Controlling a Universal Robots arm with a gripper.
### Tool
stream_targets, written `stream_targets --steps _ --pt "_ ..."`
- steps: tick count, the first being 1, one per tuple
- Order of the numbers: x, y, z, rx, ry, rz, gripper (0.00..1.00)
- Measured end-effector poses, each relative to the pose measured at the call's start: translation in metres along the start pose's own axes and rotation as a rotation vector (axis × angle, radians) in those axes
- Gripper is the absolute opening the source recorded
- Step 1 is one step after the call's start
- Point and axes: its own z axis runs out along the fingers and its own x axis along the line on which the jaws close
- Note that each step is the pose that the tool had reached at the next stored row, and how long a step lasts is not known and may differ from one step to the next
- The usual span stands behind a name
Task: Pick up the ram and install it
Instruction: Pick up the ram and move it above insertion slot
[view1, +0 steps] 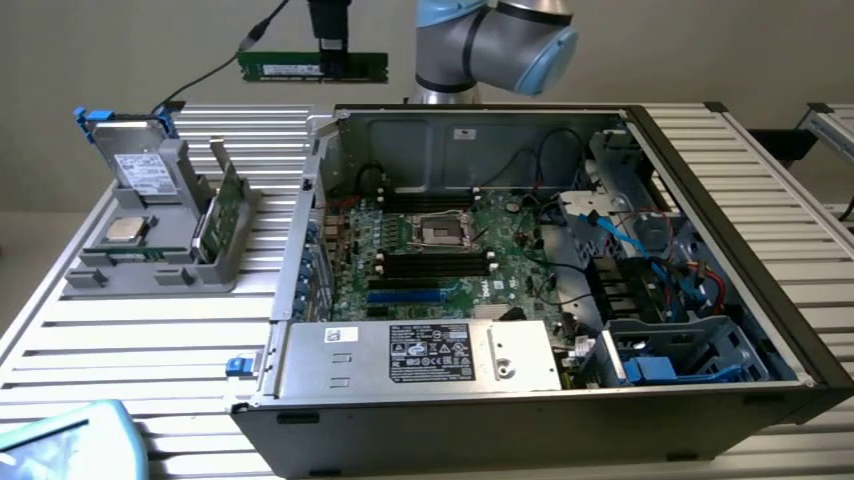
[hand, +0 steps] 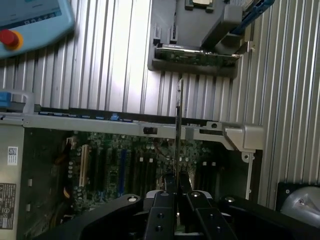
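My pincer (view1: 328, 62) is pressed onto the ram (view1: 283, 68), pinching it near its middle so that a green length sticks out to each side of my black fingers (view1: 328, 35). In the exterior view the ram hangs level in the air, well above the table (view1: 134, 340) and clear of everything, above the open case (view1: 400, 140) near its left side rail, toward the exterior view's left. From my wrist I see the ram (hand: 179, 115) edge-on, a thin line running out from my pincer (hand: 176, 182), over the board (hand: 115, 170) and across the case's side rail (hand: 100, 120). The board (view1: 454, 250) lies flat in the case. A grey holder (view1: 147, 270) stands on the table beside the case, with a silver chip (view1: 124, 229) lying on it. A pendant (hand: 30, 20) with a red button rests on the table.
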Motion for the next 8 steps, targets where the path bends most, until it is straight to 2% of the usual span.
stream_targets --steps 8 --pt "0.004 -0.0356 -0.0076 -0.0005 -0.0002 0.000 0.14"
